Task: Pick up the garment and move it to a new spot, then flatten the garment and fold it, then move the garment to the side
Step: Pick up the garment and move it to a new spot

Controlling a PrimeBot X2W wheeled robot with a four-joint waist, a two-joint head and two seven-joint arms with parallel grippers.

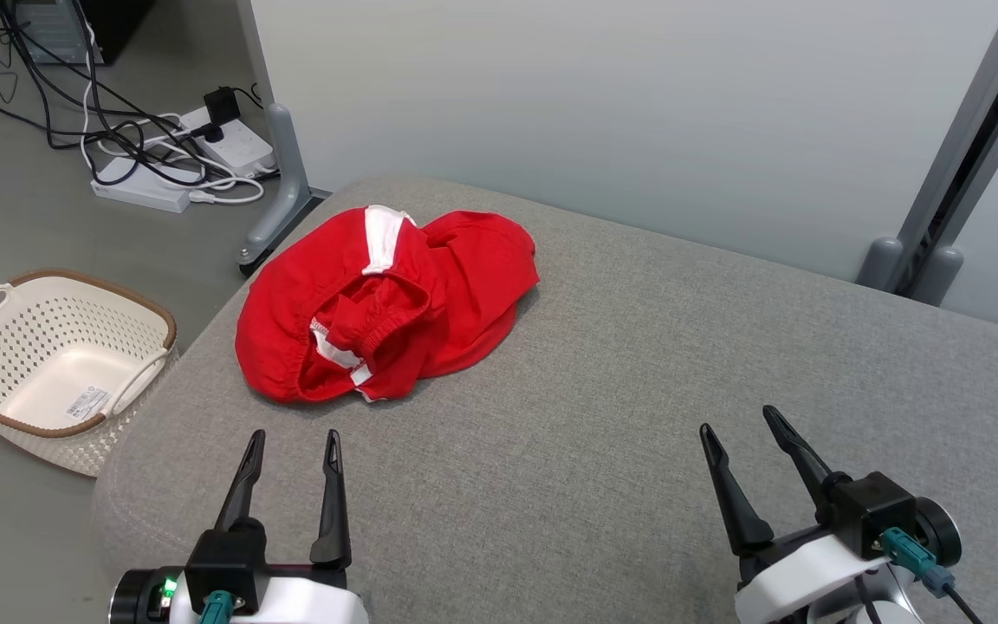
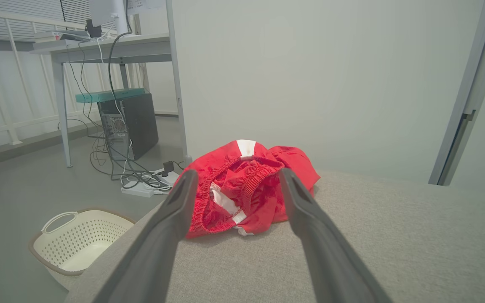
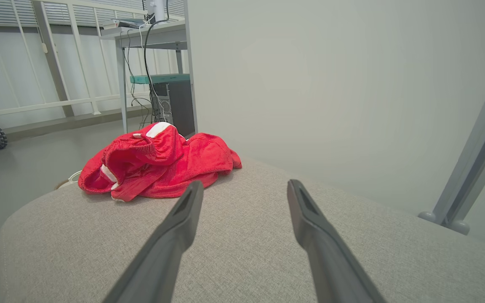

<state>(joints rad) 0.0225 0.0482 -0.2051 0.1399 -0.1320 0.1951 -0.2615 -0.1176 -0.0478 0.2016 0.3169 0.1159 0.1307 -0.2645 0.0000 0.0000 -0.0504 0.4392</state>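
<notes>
A crumpled red garment [image 1: 386,303] with white stripes and an elastic waistband lies bunched at the far left of the grey padded surface [image 1: 638,416]. My left gripper [image 1: 294,438] hovers open near the front edge, short of the garment, nothing between its fingers. Through the left wrist view the garment [image 2: 246,189] sits straight ahead past the open left gripper [image 2: 236,174]. My right gripper [image 1: 737,420] is open at the front right, far from the cloth. In the right wrist view the garment [image 3: 158,164] lies ahead and to the left of the right gripper [image 3: 244,185].
A white perforated laundry basket [image 1: 48,364] stands on the floor left of the surface. Power strips and tangled cables [image 1: 170,147] lie on the floor behind it. A pale partition wall [image 1: 638,104] with grey posts [image 1: 958,173] backs the surface.
</notes>
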